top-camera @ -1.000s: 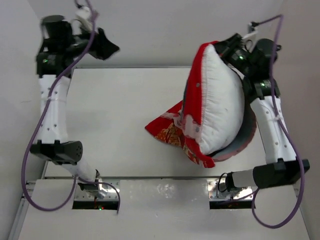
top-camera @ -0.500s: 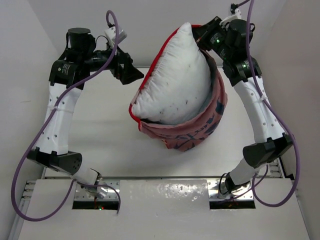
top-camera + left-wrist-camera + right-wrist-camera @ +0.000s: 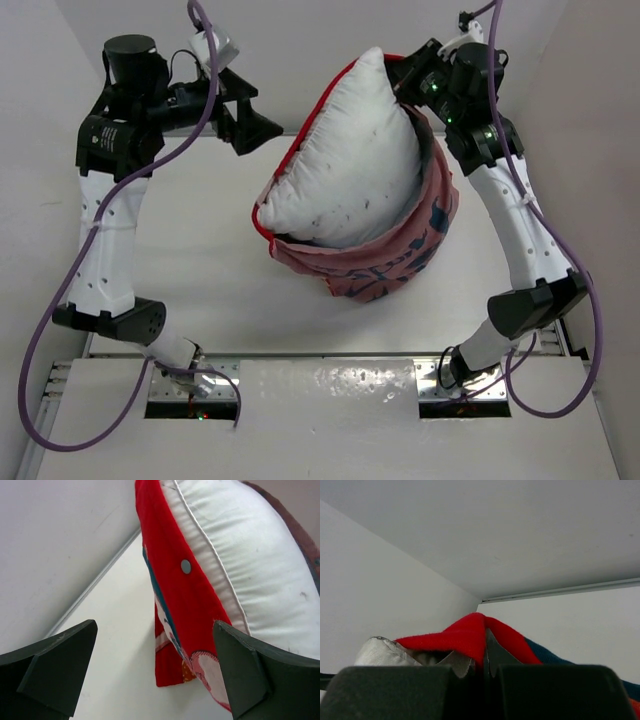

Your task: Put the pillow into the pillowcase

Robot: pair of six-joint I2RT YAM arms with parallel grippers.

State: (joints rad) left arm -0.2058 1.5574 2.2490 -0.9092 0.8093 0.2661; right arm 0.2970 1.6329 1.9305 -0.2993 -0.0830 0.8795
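Note:
The white pillow hangs in the air, its lower part inside the pillowcase, which shows its pale pink reverse with dark blue marks. My right gripper is shut on the red rim of the pillowcase at the top and holds the bundle up. My left gripper is open and empty, just left of the pillow. In the left wrist view the red pillowcase edge and the pillow hang between and beyond my open fingers.
The white table lies under the hanging bundle. White walls stand at the back and both sides. The arm bases sit at the near edge.
A second ago the pillow hung further right and showed the red printed side. It has swung left and turned to show the pink reverse. My left gripper moved right towards it, then drew back slightly left.

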